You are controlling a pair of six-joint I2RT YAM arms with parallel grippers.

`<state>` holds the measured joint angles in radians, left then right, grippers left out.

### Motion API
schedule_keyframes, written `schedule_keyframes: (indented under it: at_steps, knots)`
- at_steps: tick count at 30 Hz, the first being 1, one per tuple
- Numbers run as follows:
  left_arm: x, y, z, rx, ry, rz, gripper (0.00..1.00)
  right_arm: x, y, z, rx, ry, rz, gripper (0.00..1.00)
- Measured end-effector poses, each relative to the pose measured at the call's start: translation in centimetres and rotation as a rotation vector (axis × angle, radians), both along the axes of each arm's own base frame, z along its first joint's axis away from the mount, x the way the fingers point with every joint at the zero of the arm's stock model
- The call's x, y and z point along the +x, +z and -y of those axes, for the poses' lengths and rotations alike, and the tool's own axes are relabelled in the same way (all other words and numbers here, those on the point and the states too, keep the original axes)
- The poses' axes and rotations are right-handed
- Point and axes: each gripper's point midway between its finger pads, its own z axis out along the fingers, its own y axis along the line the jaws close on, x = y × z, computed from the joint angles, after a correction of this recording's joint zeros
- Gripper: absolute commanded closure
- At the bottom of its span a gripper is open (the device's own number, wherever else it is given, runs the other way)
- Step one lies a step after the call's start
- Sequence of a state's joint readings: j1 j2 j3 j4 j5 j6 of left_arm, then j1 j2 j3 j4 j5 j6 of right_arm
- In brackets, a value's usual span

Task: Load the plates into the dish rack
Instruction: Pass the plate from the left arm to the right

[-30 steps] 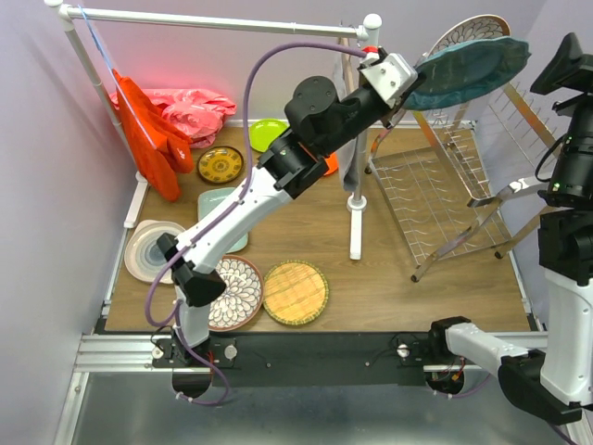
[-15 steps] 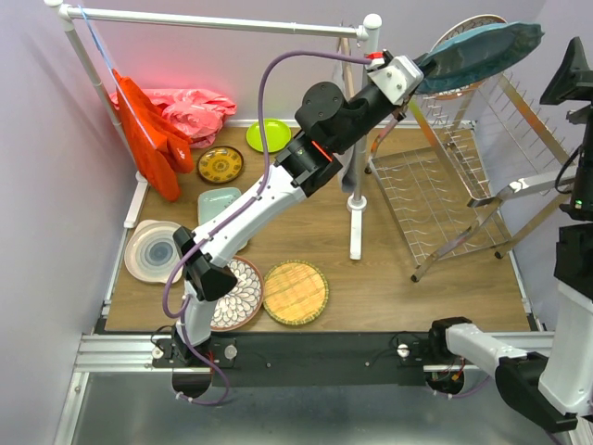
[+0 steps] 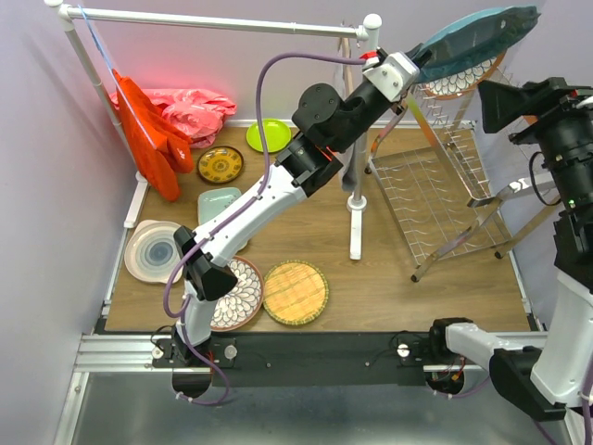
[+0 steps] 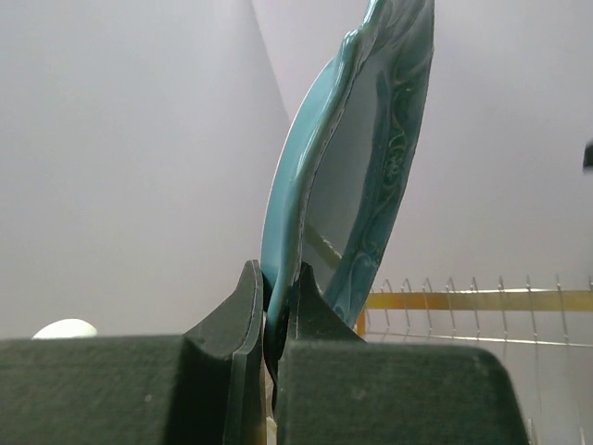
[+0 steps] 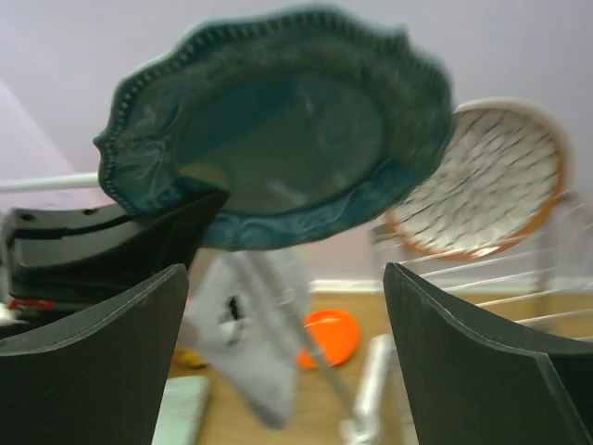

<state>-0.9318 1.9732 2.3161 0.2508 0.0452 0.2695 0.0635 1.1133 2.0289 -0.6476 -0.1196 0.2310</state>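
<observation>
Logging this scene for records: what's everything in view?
dish rack: one, chrome, right
teal plate: one, teal, held aloft, far right
floral plate: one, brown-rimmed, rack's far end
second floral plate: one, brown-rimmed, near edge
woven plate: one, yellow, near edge
ringed plate: one, white, left edge
tray: one, mint, left
patterned plate: one, yellow-brown, far left
lime plate: one, green, far edge
orange plate: one, orange, on table
rail: one, white, far side
red cloth: one, red, on rail
pink cloth: one, pink, far left
left gripper: one, black, shut on teal plate
right gripper: one, black, open
</observation>
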Motion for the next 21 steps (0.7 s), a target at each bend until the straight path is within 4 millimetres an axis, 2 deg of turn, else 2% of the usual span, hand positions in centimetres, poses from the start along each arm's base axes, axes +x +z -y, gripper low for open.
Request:
schedule_keyframes:
  at_steps: [1, 3, 8, 12, 17, 21]
  knots:
    - [0.1, 0.2, -0.1, -0.006, 0.012, 0.008, 1.00, 0.3, -0.8, -0.7, 0.075, 0.046, -0.044, 0.03]
    - [0.1, 0.3, -0.1, -0.014, 0.026, 0.017, 1.00, 0.5, -1.2, -1.4, 0.158, 0.090, -0.082, 0.00]
    - [0.2, 0.0, 0.4, -0.002, 0.081, 0.047, 1.00, 1.4, -0.9, -2.3, 0.403, 0.149, -0.154, 0.00]
    - [0.0, -0.8, 1.2, 0.025, 0.116, 0.064, 1.00, 0.3, -0.3, -3.3, 0.533, 0.223, -0.176, 0.00]
    - [-0.2, -2.3, 2.4, 0.089, 0.180, 0.103, 1.00, -1.5, 0.5, -3.7, 0.660, 0.269, -0.178, 0.01]
    - [-0.4, -3.5, 3.2, 0.147, 0.233, 0.134, 1.00, -1.7, 0.8, -3.5, 0.747, 0.275, -0.179, 0.08]
